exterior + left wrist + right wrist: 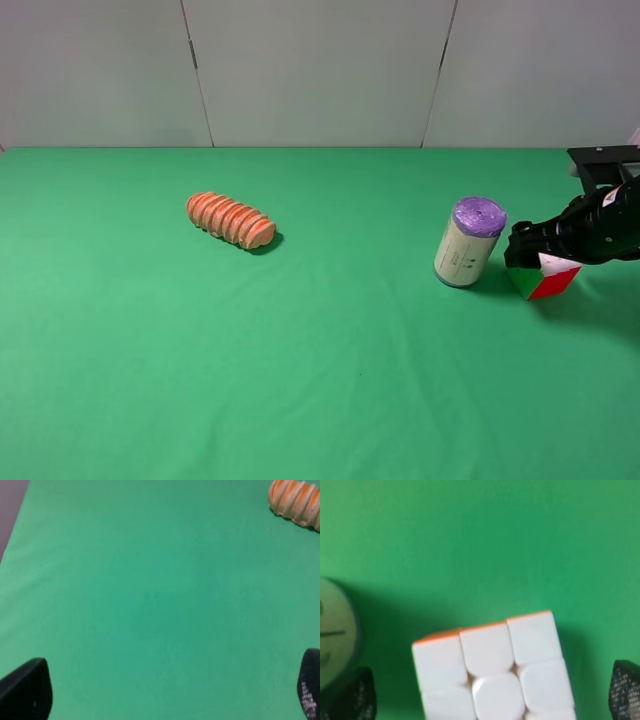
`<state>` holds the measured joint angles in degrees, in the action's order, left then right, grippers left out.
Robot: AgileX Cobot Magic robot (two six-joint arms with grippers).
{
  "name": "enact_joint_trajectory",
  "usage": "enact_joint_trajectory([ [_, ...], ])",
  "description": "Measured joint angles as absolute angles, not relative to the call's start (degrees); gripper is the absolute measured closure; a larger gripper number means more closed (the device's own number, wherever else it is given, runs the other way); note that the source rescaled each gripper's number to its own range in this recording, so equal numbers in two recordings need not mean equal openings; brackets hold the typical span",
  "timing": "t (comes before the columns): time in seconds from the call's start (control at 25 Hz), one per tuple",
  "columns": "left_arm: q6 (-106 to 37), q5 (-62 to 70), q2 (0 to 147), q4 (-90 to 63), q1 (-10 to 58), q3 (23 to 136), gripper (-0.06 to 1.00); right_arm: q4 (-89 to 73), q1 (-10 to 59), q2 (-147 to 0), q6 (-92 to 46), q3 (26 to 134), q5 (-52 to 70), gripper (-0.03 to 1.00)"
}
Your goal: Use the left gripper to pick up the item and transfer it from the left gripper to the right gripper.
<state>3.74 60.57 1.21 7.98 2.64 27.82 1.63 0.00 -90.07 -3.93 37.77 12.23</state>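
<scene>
The puzzle cube (pixel 545 279) sits at the far right of the green cloth, showing white, green and red faces. The right gripper (pixel 528 248) hangs just over it. In the right wrist view the cube (pixel 492 670) shows its white face and an orange edge between the two fingertips (pixel 347 695), which stand wide apart and do not touch it. The left gripper (pixel 165 692) is open and empty over bare cloth. It is out of the exterior high view.
A purple-topped beige cylinder (pixel 469 243) stands right beside the cube and the right gripper, and its edge shows in the right wrist view (pixel 335 640). A ridged orange bread loaf (pixel 231 220) lies at the middle left and also shows in the left wrist view (pixel 296 502).
</scene>
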Motion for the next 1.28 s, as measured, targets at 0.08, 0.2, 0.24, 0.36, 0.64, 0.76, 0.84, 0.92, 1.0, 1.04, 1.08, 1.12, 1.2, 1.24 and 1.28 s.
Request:
enact_joint_trajectory([
  [0.08,3.7,60.6,1.2,8.0,2.6,27.8,-0.01,1.7,0.0,-88.5,-3.9,37.8,14.0,-0.03],
  [0.2,3.7,60.6,1.2,8.0,2.6,27.8,-0.01,1.7,0.0,-85.6,-3.9,37.8,16.5,-0.03],
  [0.24,3.7,60.6,1.2,8.0,2.6,27.8,-0.01,1.7,0.0,-84.4,-3.9,37.8,17.4,-0.03],
  [0.36,3.7,60.4,1.2,8.0,2.6,27.8,-0.01,1.7,0.0,-80.4,-3.9,37.8,20.3,-0.03],
  [0.64,3.7,60.4,1.2,8.0,2.6,27.8,-0.01,1.7,0.0,-68.1,-3.9,37.7,28.7,-0.03],
  [0.76,3.7,60.4,1.2,8.0,2.6,27.8,-0.01,1.7,0.0,-62.2,-3.9,37.7,33.3,-0.03],
  [0.84,3.7,60.4,1.2,8.0,2.6,27.8,-0.01,1.7,0.0,-58.0,-3.9,37.7,36.7,-0.03],
  [0.92,3.7,60.4,1.2,8.0,2.6,27.8,-0.01,1.7,0.0,-54.3,-3.9,37.7,40.5,-0.03],
  [1.0,3.7,60.4,1.2,8.0,2.6,27.8,-0.01,1.4,0.0,-50.4,-3.9,37.7,44.1,-0.03],
  [1.04,3.7,60.4,1.2,8.0,2.6,27.8,-0.01,1.1,0.0,-48.8,-3.9,37.7,46.2,-0.03],
  [1.08,3.7,60.4,1.2,8.0,2.6,27.8,-0.01,0.7,0.0,-47.0,-3.9,37.8,48.6,-0.03],
  [1.12,3.7,60.4,1.2,8.0,2.6,27.8,-0.01,0.0,0.0,-45.4,-3.9,38.1,50.8,-0.03],
  [1.2,3.7,60.4,1.2,8.0,2.6,27.8,-0.01,-0.5,0.0,-42.7,-3.9,39.5,55.9,-0.03],
  [1.24,3.7,60.4,1.2,8.0,2.6,27.8,-0.01,-0.9,0.0,-41.4,-3.9,40.4,58.4,-0.03],
  [1.28,3.7,60.4,1.2,8.0,2.6,27.8,-0.01,-1.3,0.0,-40.3,-3.8,41.6,60.4,-0.03],
])
